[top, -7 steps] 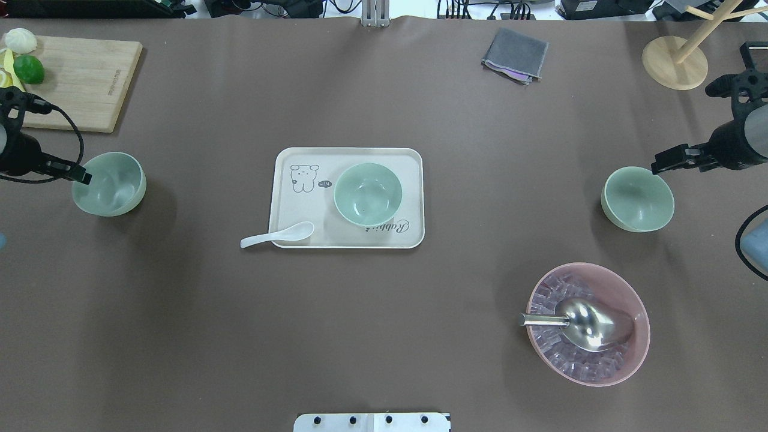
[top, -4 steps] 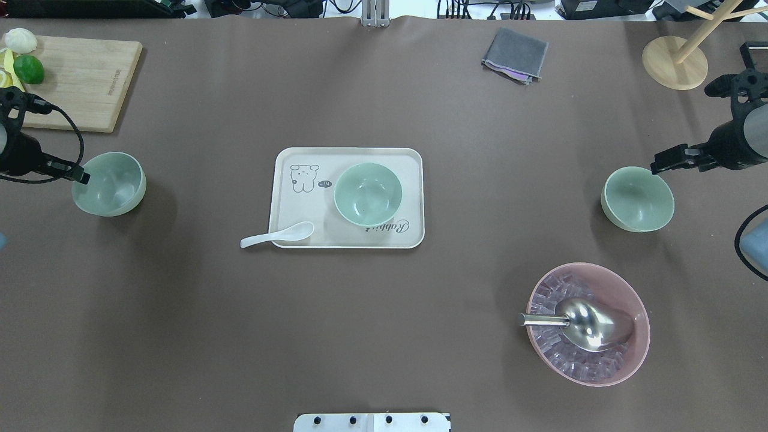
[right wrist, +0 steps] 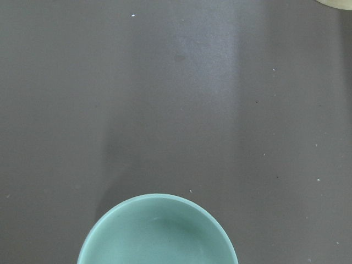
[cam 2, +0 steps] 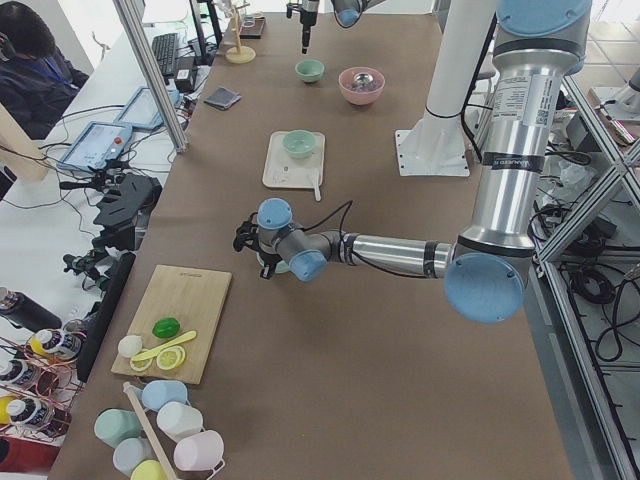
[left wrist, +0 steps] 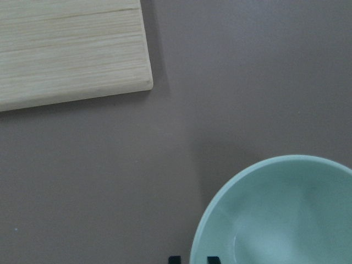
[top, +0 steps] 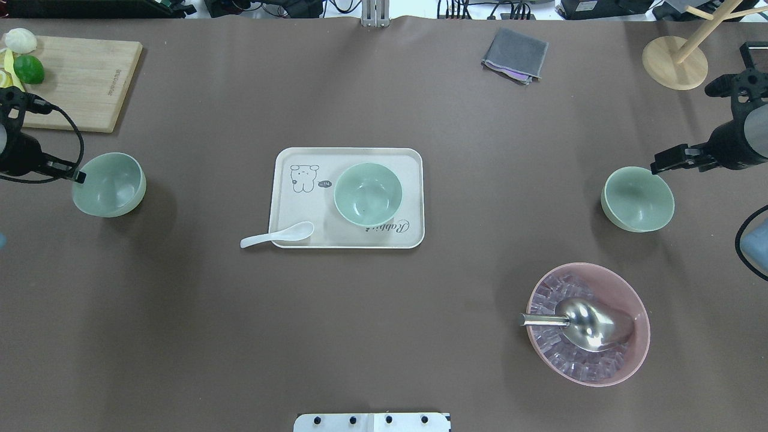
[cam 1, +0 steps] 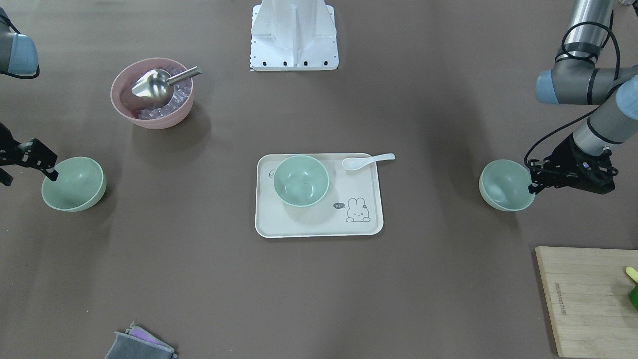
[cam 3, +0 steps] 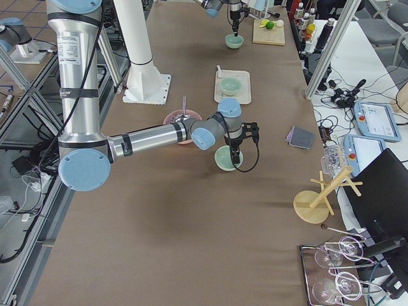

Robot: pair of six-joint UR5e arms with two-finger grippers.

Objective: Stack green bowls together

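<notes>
Three green bowls sit apart on the brown table (top: pixel 384 336). The middle green bowl (top: pixel 367 194) stands in a cream tray (top: pixel 287 201), the left green bowl (top: pixel 111 186) and the right green bowl (top: pixel 638 200) out near the table's ends. A white spoon (top: pixel 279 235) lies across the tray's corner on the side facing the left bowl, its handle out on the table. A larger pink bowl (top: pixel 637 355) stands near the right bowl, closer to the robot and beside the way to the tray; it holds clear cubes (top: pixel 547 298) and a metal scoop (top: pixel 591 324). A wooden cutting board (top: pixel 78 78) carrying a lime (top: pixel 29 69) lies just beyond the left bowl, and a folded grey cloth (top: pixel 516 55) and a round wooden stand base (top: pixel 674 63) sit at the far edge. The green bowls are round, matte and plain, the tray has rounded corners and a printed cartoon animal, and the scoop is shiny. The left gripper (top: pixel 79 176) is at the left bowl's rim, its fingers (left wrist: pixel 175 260) on either side of it with a narrow gap; whether they press it I cannot tell. The right gripper (top: pixel 658 165) has one of its fingers (cam 1: pixel 50 174) at the right bowl's rim, and they are spread wide open.
</notes>
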